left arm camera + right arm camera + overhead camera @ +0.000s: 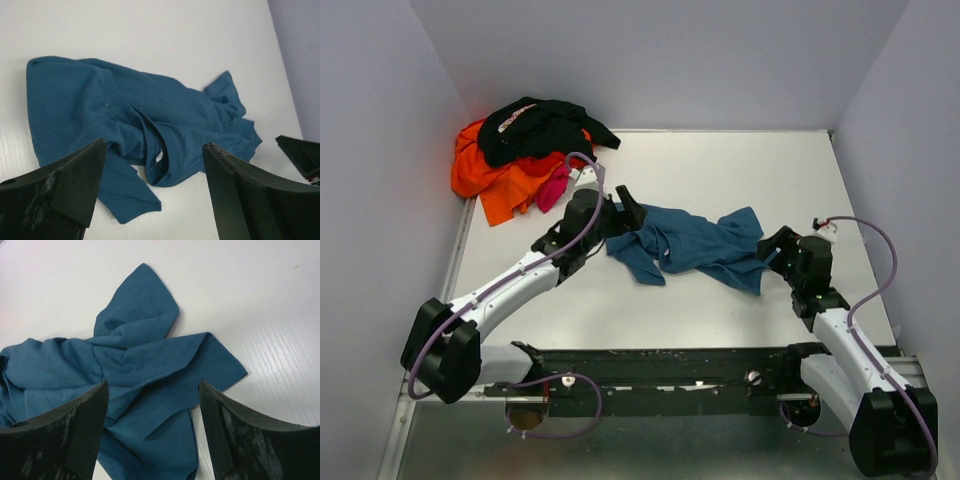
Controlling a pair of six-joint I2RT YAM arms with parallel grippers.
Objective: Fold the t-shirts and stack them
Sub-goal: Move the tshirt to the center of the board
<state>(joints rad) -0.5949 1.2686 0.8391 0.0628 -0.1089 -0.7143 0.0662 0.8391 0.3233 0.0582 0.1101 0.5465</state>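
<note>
A teal-blue t-shirt (pixel 690 245) lies crumpled in the middle of the white table; it also shows in the left wrist view (pixel 125 115) and the right wrist view (pixel 130 365). My left gripper (pixel 620 215) is open and empty at the shirt's left end, above the collar (pixel 162 165). My right gripper (pixel 778 245) is open and empty at the shirt's right end, over a cloth corner (pixel 220 365). A black t-shirt (pixel 545 128), an orange one (pixel 495 180) and a magenta-pink one (pixel 555 187) lie heaped in the far left corner.
Grey walls (pixel 380 150) enclose the table on the left, back and right. The dark rail (pixel 670 375) with both arm bases runs along the near edge. The right gripper's finger shows at the right edge of the left wrist view (pixel 302 155).
</note>
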